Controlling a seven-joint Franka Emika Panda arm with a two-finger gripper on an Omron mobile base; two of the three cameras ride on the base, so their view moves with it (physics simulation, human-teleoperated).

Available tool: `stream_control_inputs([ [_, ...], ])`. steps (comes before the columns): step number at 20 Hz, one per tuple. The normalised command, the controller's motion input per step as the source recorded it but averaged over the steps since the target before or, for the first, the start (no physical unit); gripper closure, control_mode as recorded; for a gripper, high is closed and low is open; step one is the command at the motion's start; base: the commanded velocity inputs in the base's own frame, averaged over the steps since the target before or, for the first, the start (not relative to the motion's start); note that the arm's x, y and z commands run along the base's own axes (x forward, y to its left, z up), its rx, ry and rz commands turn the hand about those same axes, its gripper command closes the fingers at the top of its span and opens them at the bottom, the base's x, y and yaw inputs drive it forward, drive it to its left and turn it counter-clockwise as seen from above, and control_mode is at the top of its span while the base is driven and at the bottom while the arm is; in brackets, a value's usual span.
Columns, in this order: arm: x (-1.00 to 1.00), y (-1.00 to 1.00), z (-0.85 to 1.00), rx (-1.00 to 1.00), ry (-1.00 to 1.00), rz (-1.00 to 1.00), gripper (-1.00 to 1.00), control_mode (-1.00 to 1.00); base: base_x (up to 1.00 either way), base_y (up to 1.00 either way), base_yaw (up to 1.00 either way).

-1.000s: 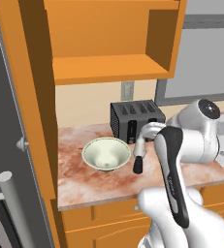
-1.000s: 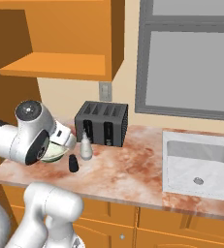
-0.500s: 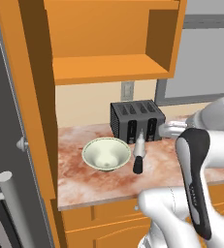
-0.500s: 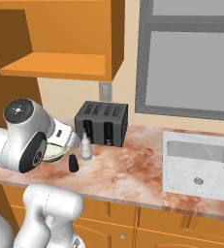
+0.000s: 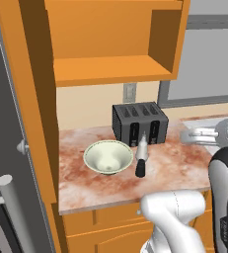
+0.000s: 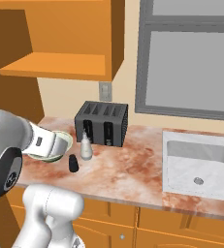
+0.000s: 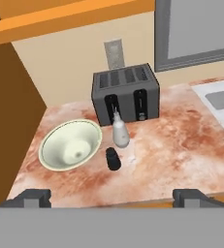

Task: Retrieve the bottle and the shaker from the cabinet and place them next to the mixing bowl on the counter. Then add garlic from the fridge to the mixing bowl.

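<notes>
You can see the mixing bowl sitting on the surface, just in front of the toaster. The bottle and the shaker both stand just beside the bowl, on its side nearer the sink. The bottle is next to the toaster and the shaker is a little closer to the front edge. So the first part of the job looks done.

Your hand is empty, with its two fingers wide apart, and it hangs back from the bowl.

Now you need the garlic. You will have to turn to the fridge, which stands on the bowl's other side, and pull its door open by the handle.
</notes>
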Motion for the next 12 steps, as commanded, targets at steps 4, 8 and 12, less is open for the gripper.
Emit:
stream_control_inputs([
  [4,-0.21,0.0,0.11,-0.09,-0.02,0.0,-1.0,-1.0,0.0,0.0,0.0],
  [8,0.0,0.0,0.0,0.0,0.0,0.0,-1.0,-1.0,0.0,0.0,0.0],
  [12,0.0,0.0,0.0,0.0,0.0,0.0,-1.0,-1.0,0.0,0.0,0.0],
])
